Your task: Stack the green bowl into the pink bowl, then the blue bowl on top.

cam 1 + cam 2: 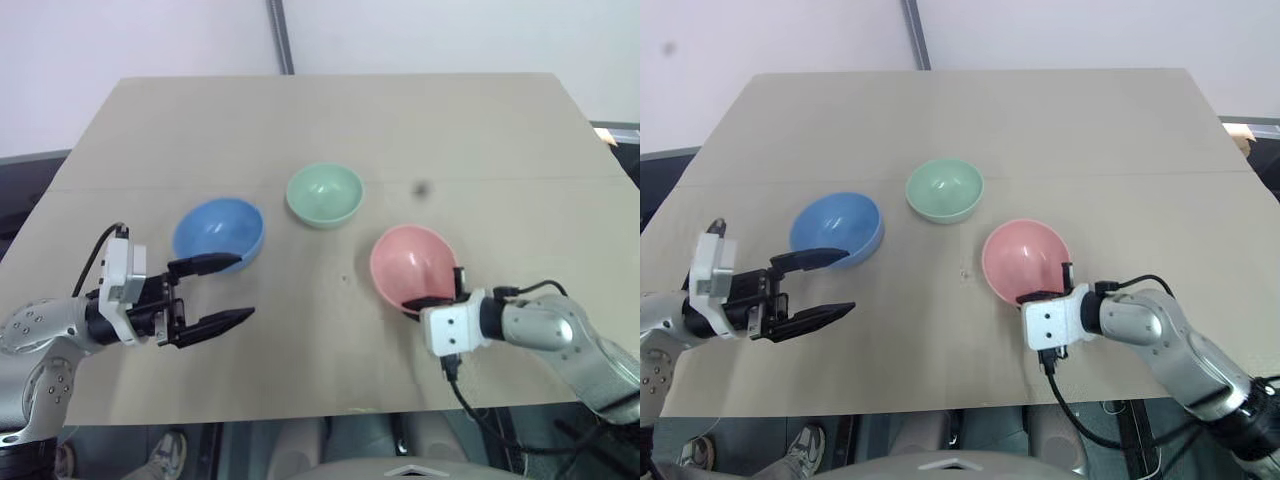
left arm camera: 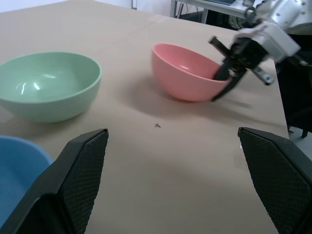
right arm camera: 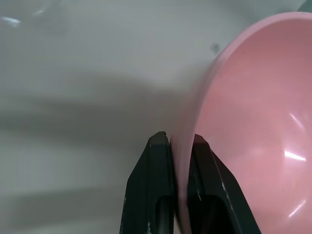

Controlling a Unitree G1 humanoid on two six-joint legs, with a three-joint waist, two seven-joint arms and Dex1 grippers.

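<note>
Left gripper point(image 1: 212, 292) at table's point(image 1: 480, 130) 8 o'clock, fingers spread wide, grasping nothing; upper fingertip overlaps blue bowl point(image 1: 218, 233) near rim, contact unclear. Blue bowl cut off at corner in left wrist view. Green bowl point(image 1: 325, 194) upright near table centre, free all round, bare table behind toward 12 o'clock. Pink bowl point(image 1: 412, 265) at 4 o'clock, tilted; right gripper point(image 1: 437, 297) clenched on its near rim, one finger inside, one outside; fingertips partly hidden by wall
</note>
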